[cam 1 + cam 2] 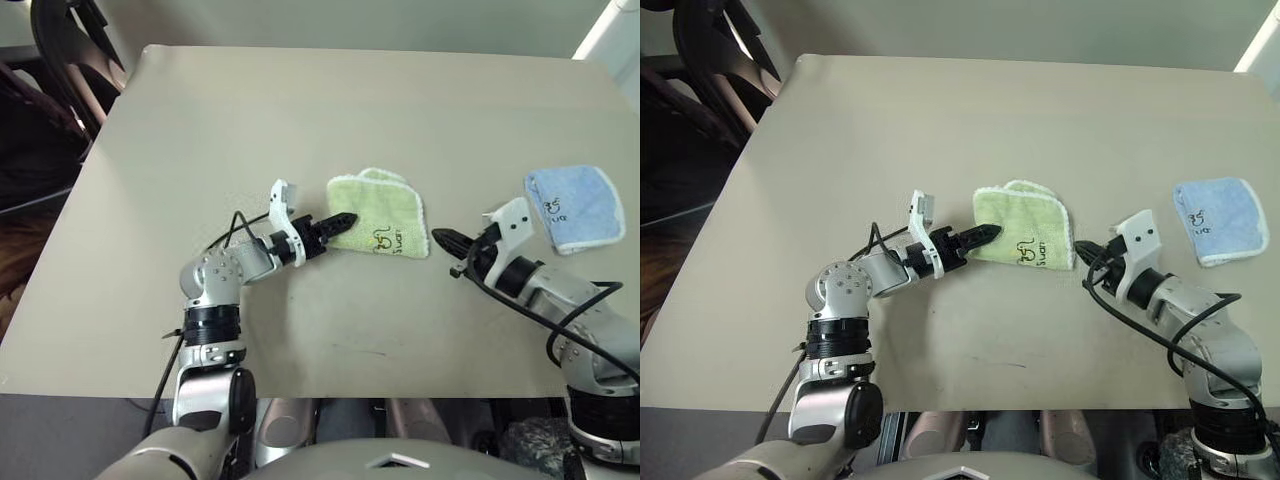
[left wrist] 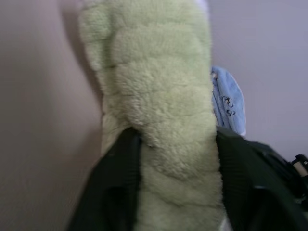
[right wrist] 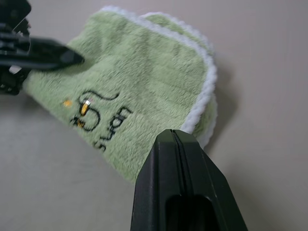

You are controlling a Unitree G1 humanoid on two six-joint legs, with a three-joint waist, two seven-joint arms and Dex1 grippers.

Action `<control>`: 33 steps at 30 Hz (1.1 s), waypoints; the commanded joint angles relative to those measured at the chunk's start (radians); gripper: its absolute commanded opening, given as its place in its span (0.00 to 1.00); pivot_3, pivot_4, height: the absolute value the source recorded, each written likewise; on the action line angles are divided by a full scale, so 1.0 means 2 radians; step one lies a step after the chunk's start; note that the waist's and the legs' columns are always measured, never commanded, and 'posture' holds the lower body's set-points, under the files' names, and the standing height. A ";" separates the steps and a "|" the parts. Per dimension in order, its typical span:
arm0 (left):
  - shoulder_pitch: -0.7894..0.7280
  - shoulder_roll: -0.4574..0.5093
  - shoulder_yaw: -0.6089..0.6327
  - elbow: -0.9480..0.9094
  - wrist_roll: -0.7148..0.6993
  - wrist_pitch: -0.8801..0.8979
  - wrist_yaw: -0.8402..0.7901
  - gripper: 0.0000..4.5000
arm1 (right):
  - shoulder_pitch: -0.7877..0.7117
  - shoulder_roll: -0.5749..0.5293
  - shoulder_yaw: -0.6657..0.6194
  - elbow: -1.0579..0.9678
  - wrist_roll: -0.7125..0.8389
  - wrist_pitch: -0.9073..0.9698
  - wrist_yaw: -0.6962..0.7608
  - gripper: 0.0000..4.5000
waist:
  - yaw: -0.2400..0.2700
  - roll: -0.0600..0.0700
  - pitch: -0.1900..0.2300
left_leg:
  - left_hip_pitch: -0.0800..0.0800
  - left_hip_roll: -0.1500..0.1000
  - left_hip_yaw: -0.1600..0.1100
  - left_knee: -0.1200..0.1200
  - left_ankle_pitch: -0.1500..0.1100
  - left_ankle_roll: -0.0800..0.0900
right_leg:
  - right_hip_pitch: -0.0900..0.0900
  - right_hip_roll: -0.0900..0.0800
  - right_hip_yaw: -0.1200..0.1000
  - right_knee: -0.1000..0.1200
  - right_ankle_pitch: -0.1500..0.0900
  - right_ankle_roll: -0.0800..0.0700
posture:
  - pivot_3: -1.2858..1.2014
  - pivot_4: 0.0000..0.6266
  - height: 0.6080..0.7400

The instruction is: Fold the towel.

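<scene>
We see the left gripper point(image 1: 343, 221) with jaws closing on the soft, light green terry towel point(image 1: 385, 222) at mid-worktop. The right gripper point(image 1: 447, 241) rests empty, jaws shut. Limp and light, it seems best taken by its white-stitched corners.

A beige table point(image 1: 300, 130) fills the room's middle, dark chairs point(image 1: 60, 60) beyond its corner.
</scene>
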State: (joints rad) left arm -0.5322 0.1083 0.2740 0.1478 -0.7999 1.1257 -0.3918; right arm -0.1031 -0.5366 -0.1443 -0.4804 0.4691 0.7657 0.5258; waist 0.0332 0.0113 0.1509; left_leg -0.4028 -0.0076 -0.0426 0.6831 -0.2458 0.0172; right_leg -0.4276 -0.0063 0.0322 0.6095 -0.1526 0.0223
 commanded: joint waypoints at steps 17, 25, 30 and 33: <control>0.071 0.091 0.304 -0.086 -0.071 -0.198 0.145 0.01 | -0.014 -0.007 0.003 0.023 0.000 -0.031 0.013 0.00 | -0.019 -0.001 0.000 | 0.002 0.001 0.000 -0.001 0.001 -0.002 | -0.001 0.001 0.000 0.000 0.000 -0.001 | 0.52 0.24 0.97; 0.177 0.081 0.369 -0.131 -0.144 -0.225 0.188 0.01 | -0.053 -0.008 0.031 0.068 -0.007 -0.046 0.037 0.00 | -0.008 -0.002 0.000 | 0.001 0.000 0.000 0.000 -0.002 0.001 | 0.000 0.001 0.000 0.000 -0.001 -0.003 | 0.52 0.24 0.97; 0.214 0.053 0.338 -0.153 -0.165 -0.230 0.195 0.21 | -0.076 -0.004 0.047 0.088 -0.010 -0.054 0.045 0.00 | -0.003 -0.002 0.000 | 0.001 0.000 -0.001 0.001 -0.003 0.001 | 0.001 0.001 0.000 0.000 -0.001 -0.003 | 0.52 0.24 0.97; 0.224 0.052 0.329 -0.158 -0.184 -0.236 0.197 0.44 | -0.080 -0.003 0.051 0.091 -0.012 -0.056 0.047 0.00 | -0.004 -0.003 0.000 | 0.001 0.000 -0.001 0.000 -0.003 0.001 | 0.001 0.001 0.000 0.000 0.000 -0.003 | 0.52 0.24 0.97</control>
State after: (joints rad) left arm -0.0943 0.2049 0.9309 -0.1201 -1.1303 0.6745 0.0048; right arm -0.2488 -0.5414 -0.0390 -0.2829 0.4466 0.6751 0.6079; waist 0.0250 0.0059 0.1514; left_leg -0.3997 -0.0069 -0.0444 0.6831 -0.2511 0.0200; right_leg -0.4264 -0.0040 0.0317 0.6104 -0.1526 0.0158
